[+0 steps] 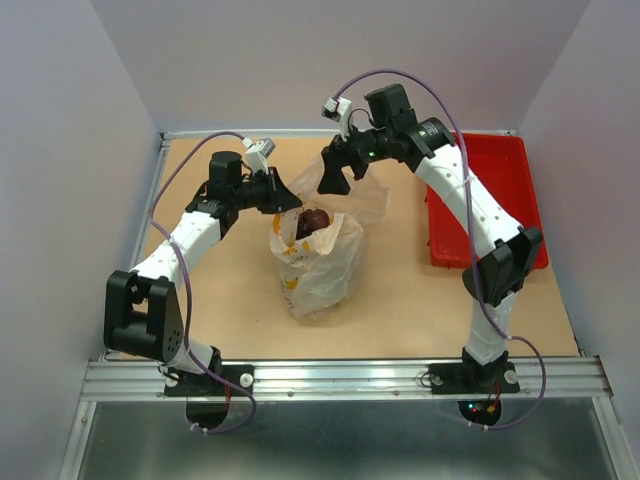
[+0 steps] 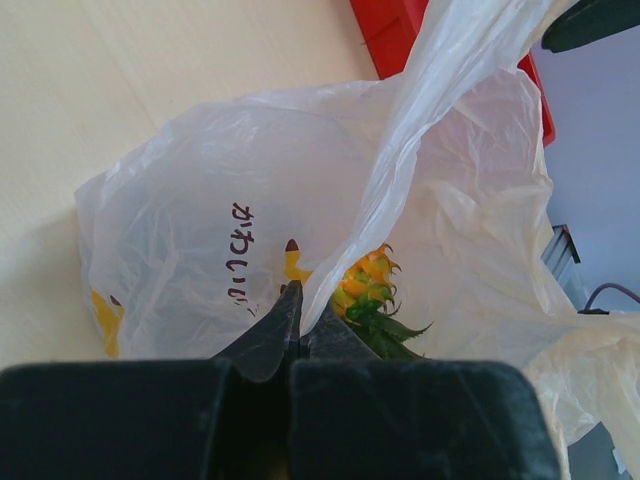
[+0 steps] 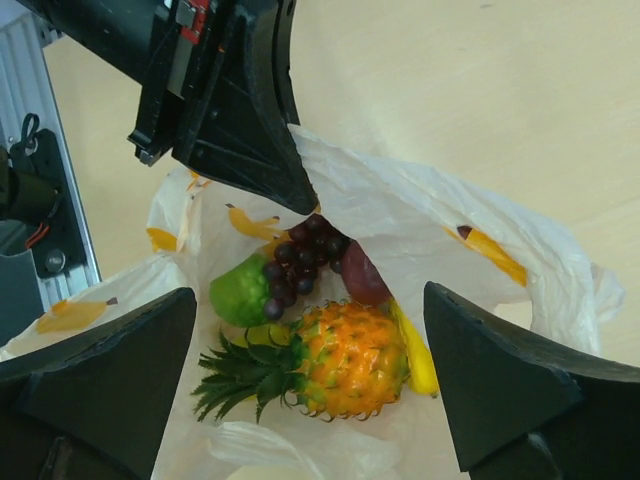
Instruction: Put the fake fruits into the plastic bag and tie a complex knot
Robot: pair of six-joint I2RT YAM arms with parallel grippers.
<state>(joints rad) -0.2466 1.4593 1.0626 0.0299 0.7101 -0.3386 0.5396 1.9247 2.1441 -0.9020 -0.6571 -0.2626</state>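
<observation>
At table centre, top view: the plastic bag (image 1: 320,270) stands open on the table (image 1: 400,300), with the left gripper (image 1: 287,203) at its near-left rim and the right gripper (image 1: 334,182) at its far edge; a red tray (image 1: 485,215) lies to the right. Left wrist view: fingers (image 2: 275,335) closed, pinching a strip of bag film, with the pineapple (image 2: 362,285) just behind. Right wrist view: fingers (image 3: 110,370) spread wide over the bag's mouth; the pineapple, green piece (image 3: 238,290), grapes (image 3: 300,258) and yellow piece (image 3: 417,360) lie inside.
</observation>
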